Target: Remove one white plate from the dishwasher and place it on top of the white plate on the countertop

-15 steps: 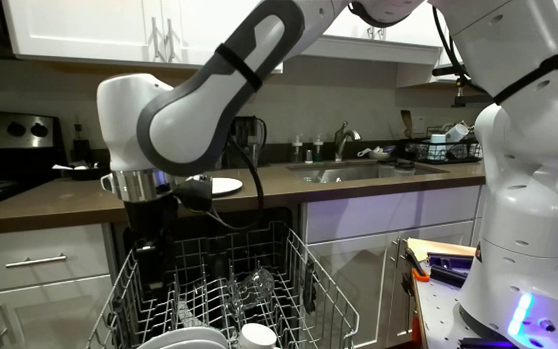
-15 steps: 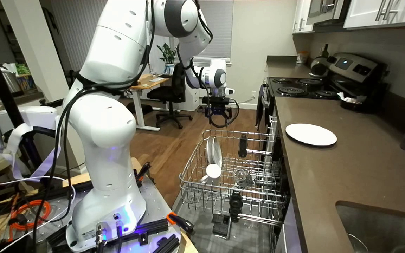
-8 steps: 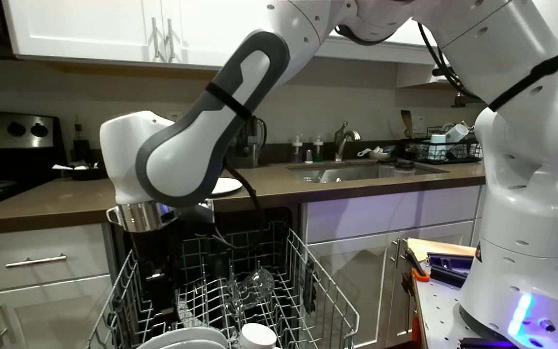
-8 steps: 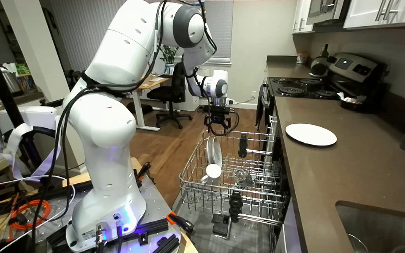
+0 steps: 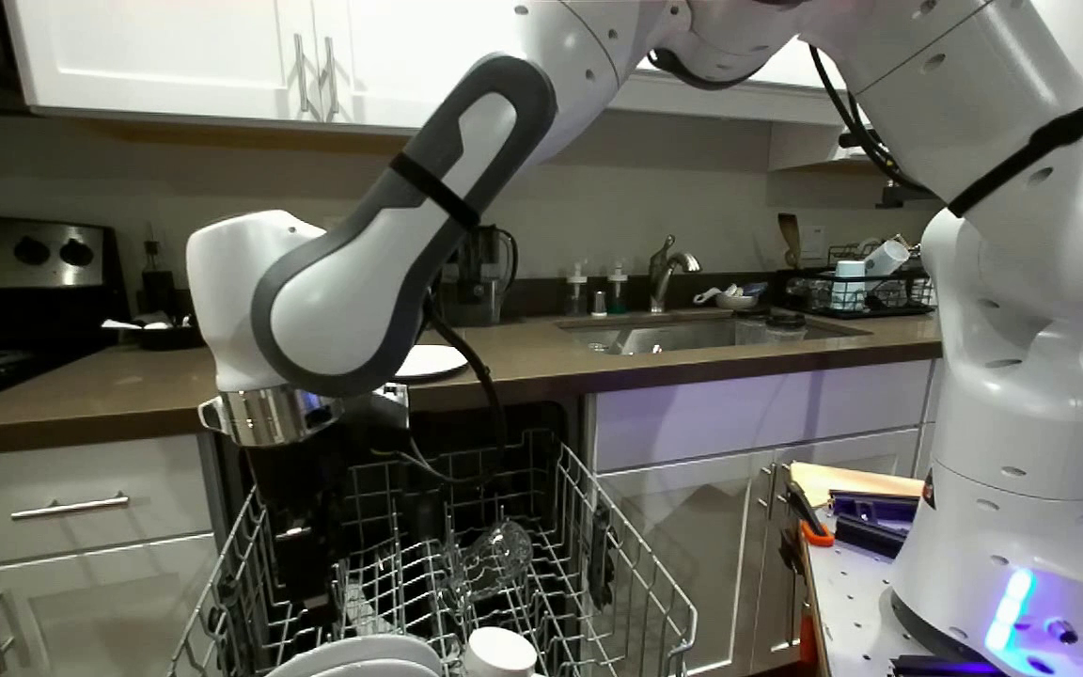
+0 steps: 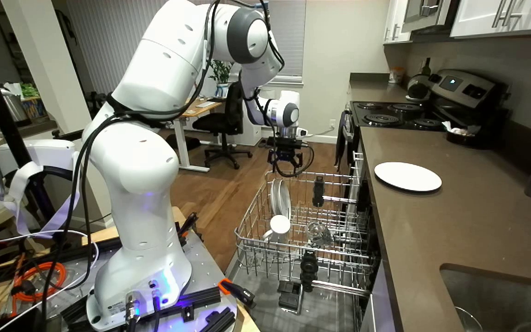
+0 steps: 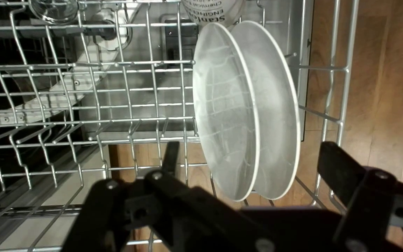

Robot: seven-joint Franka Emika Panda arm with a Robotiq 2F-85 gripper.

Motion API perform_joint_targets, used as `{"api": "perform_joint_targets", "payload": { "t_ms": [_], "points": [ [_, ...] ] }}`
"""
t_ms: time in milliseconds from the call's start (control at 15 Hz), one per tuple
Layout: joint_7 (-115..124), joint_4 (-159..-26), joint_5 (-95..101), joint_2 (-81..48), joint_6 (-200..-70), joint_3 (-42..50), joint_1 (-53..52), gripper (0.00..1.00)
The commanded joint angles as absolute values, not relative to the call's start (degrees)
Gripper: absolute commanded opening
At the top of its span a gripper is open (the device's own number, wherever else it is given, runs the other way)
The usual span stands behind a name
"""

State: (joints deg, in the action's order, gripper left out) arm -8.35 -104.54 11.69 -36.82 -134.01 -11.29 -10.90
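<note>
Two white plates stand on edge side by side in the dishwasher rack. In the wrist view these are the left plate (image 7: 224, 115) and the right plate (image 7: 275, 112); they also show in both exterior views (image 5: 363, 651) (image 6: 285, 198). My gripper (image 7: 250, 154) is open and empty above the rack, its fingers (image 7: 338, 166) on either side of both plates, touching neither. In the exterior views the gripper (image 6: 286, 167) hangs pointing down over the far end of the rack. Another white plate (image 6: 407, 176) lies flat on the countertop (image 6: 454, 221), partly hidden by the arm in an exterior view (image 5: 433, 361).
A white mug (image 6: 280, 224) sits close beside the plates; its lettering shows in the wrist view (image 7: 212, 10). A clear glass (image 6: 318, 234) lies in the rack. Wire tines (image 7: 135, 63) and the rack's side wires (image 7: 348, 70) surround the plates. The counter edge (image 6: 380, 216) borders the rack.
My gripper has come down towards the rack. In the last half second it has shifted only slightly, outward and a little up. The plates have not moved.
</note>
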Motion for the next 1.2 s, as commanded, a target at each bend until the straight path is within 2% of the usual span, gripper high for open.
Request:
{"api": "perform_joint_targets", "payload": {
  "t_ms": [0, 533, 1133],
  "points": [
    [-9.43, -104.27, 11.64, -38.16, -137.82, -10.36, -11.60, 1.00],
    [-9.57, -102.30, 12.76, -43.83, -142.52, -8.59, -12.29, 1.00],
    [-14.48, -95.31, 10.22, -51.60, -141.97, -10.47, -9.35, 1.00]
  ]
}}
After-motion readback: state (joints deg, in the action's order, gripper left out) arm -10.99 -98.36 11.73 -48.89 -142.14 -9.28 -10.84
